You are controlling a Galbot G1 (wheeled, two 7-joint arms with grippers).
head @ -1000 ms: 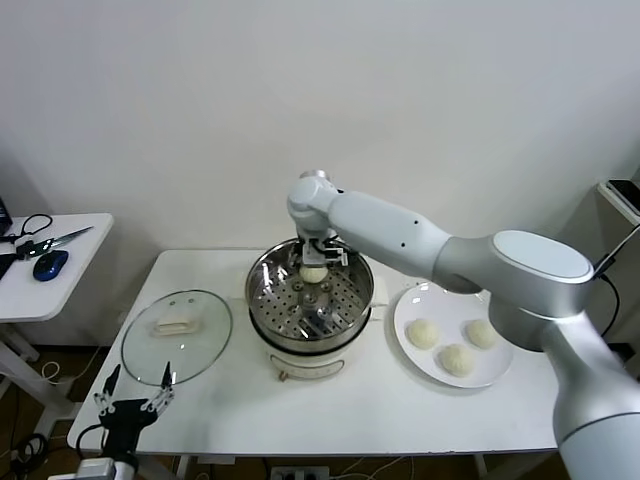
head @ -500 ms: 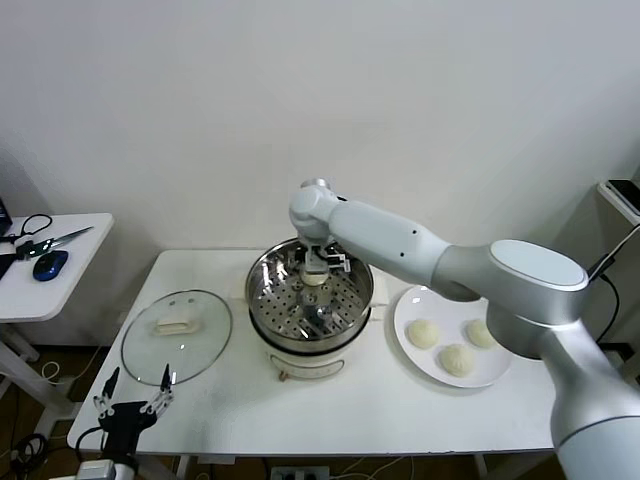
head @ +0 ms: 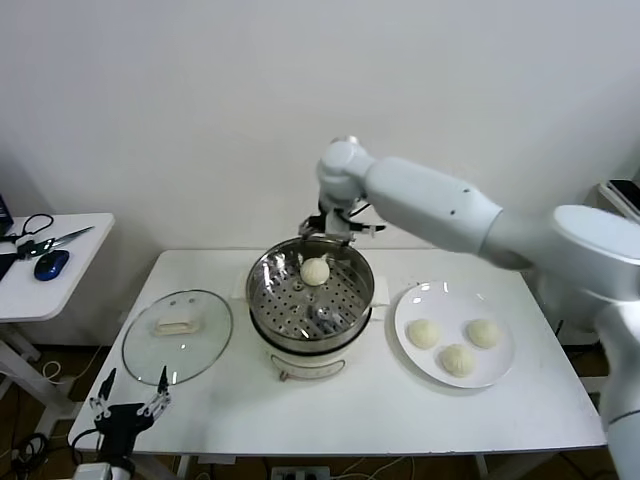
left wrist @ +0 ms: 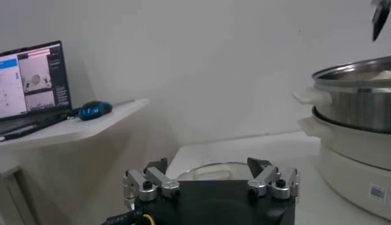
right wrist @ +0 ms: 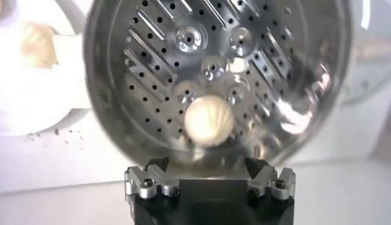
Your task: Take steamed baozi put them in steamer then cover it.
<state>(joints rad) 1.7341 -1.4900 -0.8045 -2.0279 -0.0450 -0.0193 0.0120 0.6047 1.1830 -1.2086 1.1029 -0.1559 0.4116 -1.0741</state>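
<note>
Stainless-steel steamer (head: 309, 300) at mid-table holds one baozi (head: 315, 271) on its perforated floor near the back wall. Above its back rim hovers the right gripper (head: 338, 228), fingers spread and empty. Three baozi (head: 456, 358) sit on the white plate (head: 412, 303) toward the right edge. Glass cover (head: 177, 335) lies near the left edge. Left gripper (head: 131, 405), spread, waits off the front-left corner.

A white table (head: 360, 410) stands against a plain white wall (head: 200, 110). On its right part sits a flat white plate (head: 497, 368). To the left, apart from the table, is a smaller white side table (head: 50, 285) holding a blue computer mouse (head: 50, 264), a pair of scissors (head: 50, 241) and a black cable loop (head: 30, 224). From the left wrist view, an open laptop (left wrist: 32, 82) with a lit screen sits on that side table beside the mouse
</note>
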